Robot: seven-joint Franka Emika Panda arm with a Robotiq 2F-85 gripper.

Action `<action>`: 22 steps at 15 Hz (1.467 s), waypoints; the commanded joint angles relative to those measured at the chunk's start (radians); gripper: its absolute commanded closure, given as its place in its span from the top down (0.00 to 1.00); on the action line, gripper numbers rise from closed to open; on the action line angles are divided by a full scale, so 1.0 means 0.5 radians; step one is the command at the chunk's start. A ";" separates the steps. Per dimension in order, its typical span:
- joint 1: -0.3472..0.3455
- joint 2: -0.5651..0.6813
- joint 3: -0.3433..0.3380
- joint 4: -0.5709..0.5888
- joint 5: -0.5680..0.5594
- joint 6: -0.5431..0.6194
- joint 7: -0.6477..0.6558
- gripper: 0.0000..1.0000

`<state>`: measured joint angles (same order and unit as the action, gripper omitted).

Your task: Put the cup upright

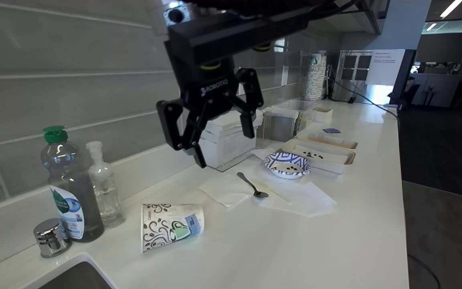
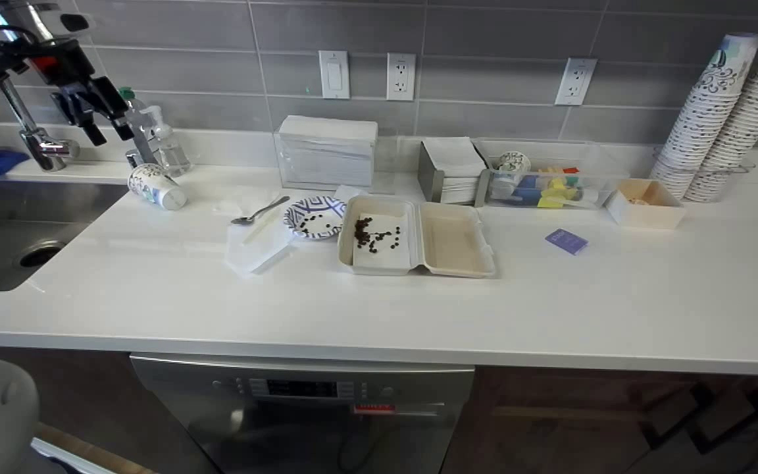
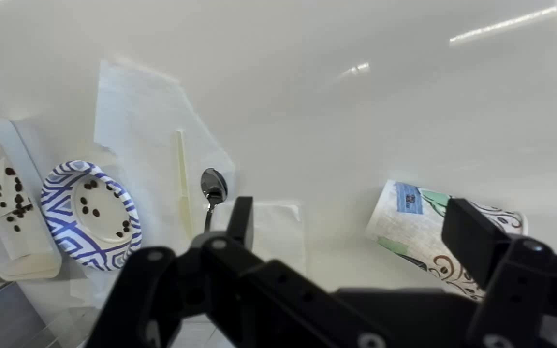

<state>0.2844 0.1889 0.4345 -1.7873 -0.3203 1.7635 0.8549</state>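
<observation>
The white paper cup with brown swirls and a green and blue print lies on its side on the white counter, in both exterior views (image 1: 173, 226) (image 2: 155, 187). Its base points toward the spoon and its wide rim toward the sink side. My gripper (image 1: 225, 144) is open and empty, well above the counter. It also shows in an exterior view (image 2: 109, 133). In the wrist view the cup (image 3: 414, 227) is below, and one finger of the open gripper (image 3: 353, 220) covers part of it. The other finger is over the napkin near the spoon.
A green-capped bottle (image 1: 72, 192) and a clear pump bottle (image 1: 106, 188) stand beside the cup by the wall. The sink (image 2: 43, 197) is close. A spoon (image 1: 255, 186), napkins, a blue-patterned bowl (image 1: 288, 164), an open takeout box (image 2: 458, 243) and a napkin holder (image 2: 326, 155) lie farther along.
</observation>
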 commanded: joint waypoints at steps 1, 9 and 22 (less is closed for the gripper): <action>0.250 0.309 -0.145 0.347 -0.107 -0.149 0.213 1.00; 0.424 0.424 -0.300 0.488 -0.089 -0.144 0.251 1.00; 0.652 0.986 -0.493 1.122 -0.090 -0.324 0.444 1.00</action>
<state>0.5568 0.5788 0.2286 -1.3730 -0.3728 1.6627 1.0410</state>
